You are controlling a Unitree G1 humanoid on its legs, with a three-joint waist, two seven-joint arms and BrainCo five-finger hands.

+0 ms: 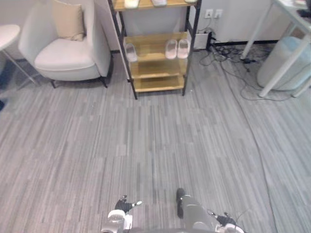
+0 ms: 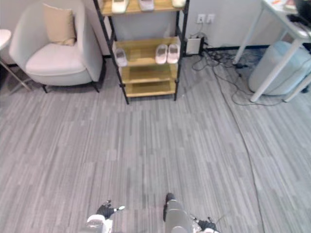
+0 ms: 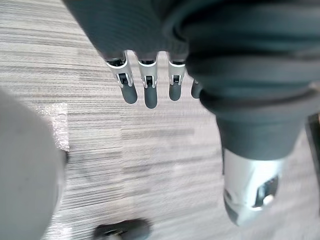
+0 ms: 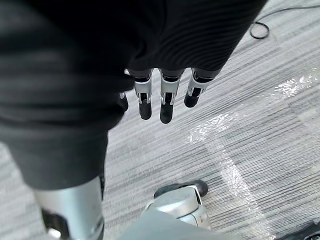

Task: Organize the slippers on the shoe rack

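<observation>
The wooden shoe rack (image 1: 154, 73) with a black frame stands at the far side of the room against the wall. A pair of white slippers (image 1: 177, 48) sits side by side on the right of its middle shelf. A single white slipper (image 1: 130, 52) lies at that shelf's left end. More white slippers (image 1: 131, 3) rest on the top shelf. My left hand (image 3: 148, 92) hangs over the grey floor with straight fingers and holds nothing. My right hand (image 4: 167, 107) hangs the same way, open and empty, far from the rack.
A white armchair (image 1: 68, 58) with a beige cushion stands left of the rack. A white desk leg (image 1: 284, 60), a pale blue bin (image 1: 279, 65) and loose cables (image 1: 228, 60) are at the right. Grey plank floor (image 1: 155, 145) stretches to the rack.
</observation>
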